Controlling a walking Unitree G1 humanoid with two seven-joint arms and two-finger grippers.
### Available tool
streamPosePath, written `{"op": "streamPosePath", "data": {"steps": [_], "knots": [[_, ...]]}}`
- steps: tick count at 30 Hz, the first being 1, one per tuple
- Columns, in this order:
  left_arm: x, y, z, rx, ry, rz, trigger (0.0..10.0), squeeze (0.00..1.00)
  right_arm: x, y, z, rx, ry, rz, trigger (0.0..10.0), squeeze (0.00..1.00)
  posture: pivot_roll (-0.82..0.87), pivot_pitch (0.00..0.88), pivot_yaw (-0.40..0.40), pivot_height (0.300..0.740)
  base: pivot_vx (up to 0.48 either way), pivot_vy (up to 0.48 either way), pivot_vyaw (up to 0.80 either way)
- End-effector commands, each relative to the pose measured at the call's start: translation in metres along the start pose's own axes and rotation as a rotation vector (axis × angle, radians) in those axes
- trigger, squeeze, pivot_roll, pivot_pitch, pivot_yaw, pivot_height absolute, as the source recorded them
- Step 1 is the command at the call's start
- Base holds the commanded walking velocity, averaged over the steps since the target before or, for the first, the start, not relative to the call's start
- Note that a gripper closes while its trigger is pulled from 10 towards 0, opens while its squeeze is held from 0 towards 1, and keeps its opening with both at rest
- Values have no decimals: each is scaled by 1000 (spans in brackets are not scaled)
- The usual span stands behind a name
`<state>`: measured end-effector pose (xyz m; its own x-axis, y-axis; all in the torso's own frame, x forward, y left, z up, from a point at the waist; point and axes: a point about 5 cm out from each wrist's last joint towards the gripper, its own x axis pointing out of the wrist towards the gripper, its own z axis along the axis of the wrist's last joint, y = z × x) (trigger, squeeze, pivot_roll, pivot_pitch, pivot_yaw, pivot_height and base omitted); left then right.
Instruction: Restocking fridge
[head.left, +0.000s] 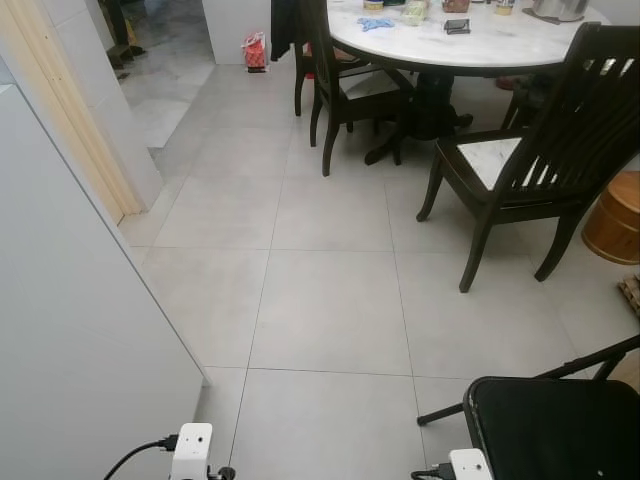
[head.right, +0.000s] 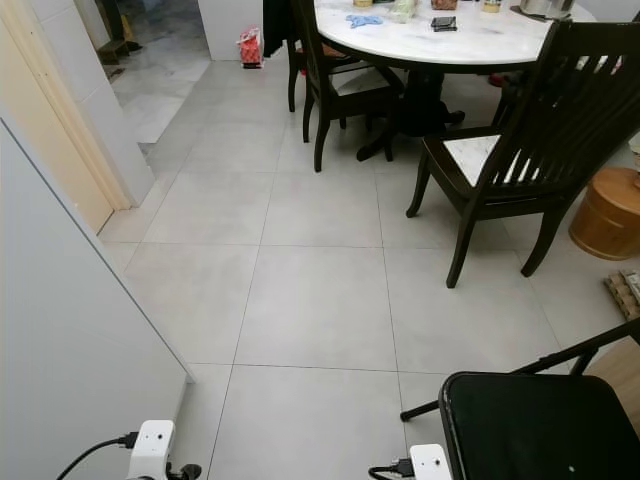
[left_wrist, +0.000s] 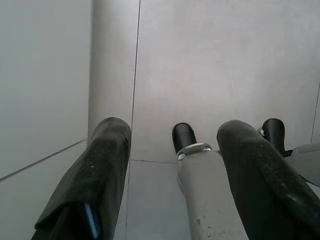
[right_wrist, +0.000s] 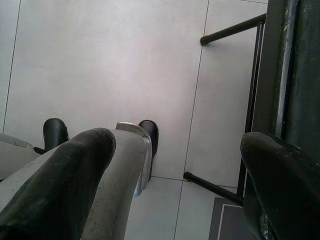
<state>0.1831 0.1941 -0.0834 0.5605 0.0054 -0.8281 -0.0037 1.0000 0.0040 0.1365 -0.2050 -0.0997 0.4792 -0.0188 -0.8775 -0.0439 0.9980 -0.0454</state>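
With nothing picked up, the left gripper (left_wrist: 170, 165) and right gripper (right_wrist: 175, 165) hang spread wide and empty beside the white fridge wall (head.left: 70, 330), well apart from the marble dining table (head.left: 480, 45).

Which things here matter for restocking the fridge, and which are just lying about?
For the job:
- white panel on the robot's left, possibly the fridge, cannot tell
- left gripper, open, empty
- right gripper, open, empty

Lying about:
- marble table
- dark dining chair
- black folding chair
- wooden tub
- red bag
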Motion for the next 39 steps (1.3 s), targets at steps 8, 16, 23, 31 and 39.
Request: {"op": "streamPosePath", "data": {"steps": [8, 16, 23, 31, 39], "knots": [[6, -24, 19, -54, 40, 6, 10000, 0, 3, -26, 85, 298, -212, -11, 10000, 0, -140, 0, -53, 740, 0, 0, 0], [6, -24, 19, -55, 41, 5, 10000, 0, 3, -26, 85, 288, -206, -13, 10000, 0, -140, 0, -53, 740, 0, 0, 0], [6, -24, 19, -55, 41, 5, 10000, 0, 3, -26, 85, 288, -206, -13, 10000, 0, -140, 0, -53, 740, 0, 0, 0], [6, -24, 19, -55, 41, 5, 10000, 0, 3, -26, 85, 288, -206, -13, 10000, 0, -140, 0, -53, 740, 0, 0, 0], [6, -24, 19, -55, 41, 5, 10000, 0, 3, -26, 85, 288, -206, -13, 10000, 0, -140, 0, -53, 740, 0, 0, 0]]}}
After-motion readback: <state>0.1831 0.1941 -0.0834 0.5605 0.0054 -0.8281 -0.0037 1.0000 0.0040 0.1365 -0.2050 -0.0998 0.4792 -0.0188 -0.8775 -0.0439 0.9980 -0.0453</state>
